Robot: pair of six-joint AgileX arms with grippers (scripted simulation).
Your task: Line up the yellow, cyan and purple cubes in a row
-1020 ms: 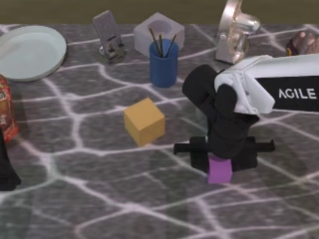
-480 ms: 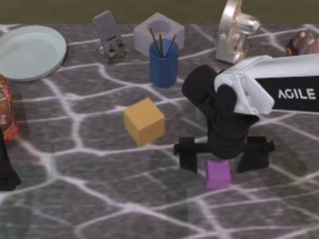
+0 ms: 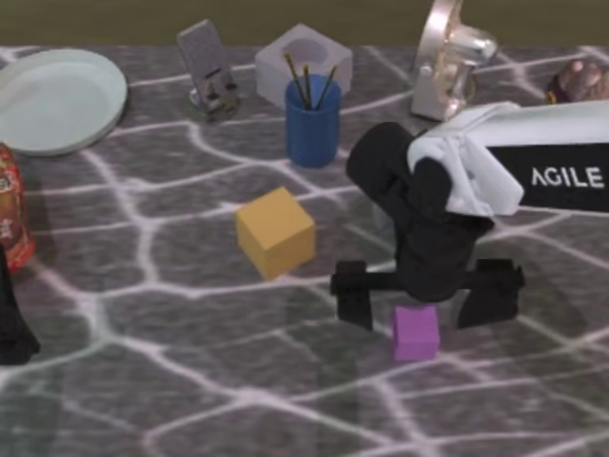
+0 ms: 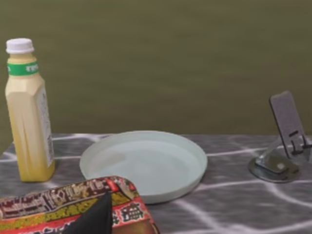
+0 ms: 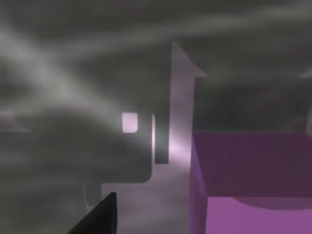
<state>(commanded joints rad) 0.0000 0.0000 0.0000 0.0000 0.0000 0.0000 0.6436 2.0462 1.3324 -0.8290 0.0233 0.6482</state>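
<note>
From above, the right pincer (image 3: 426,307) hangs over the purple cube (image 3: 416,332), its fingers spread wide apart and clear of it on both sides. The cube sits on the bench (image 3: 190,381), right of centre. The yellow cube (image 3: 275,231) rests near the middle, well apart from the purple one, in front of a blue cup (image 3: 312,122) holding sticks. No cyan cube shows. The left arm (image 3: 11,314) stays at the left edge; whether its pincer is apart or together I cannot tell.

The left wrist view shows a pale plate (image 4: 144,164), a yellow bottle (image 4: 28,117) and a phone stand (image 4: 282,139).

The right wrist view shows the purple cube (image 5: 253,185) close up on the bench.
</note>
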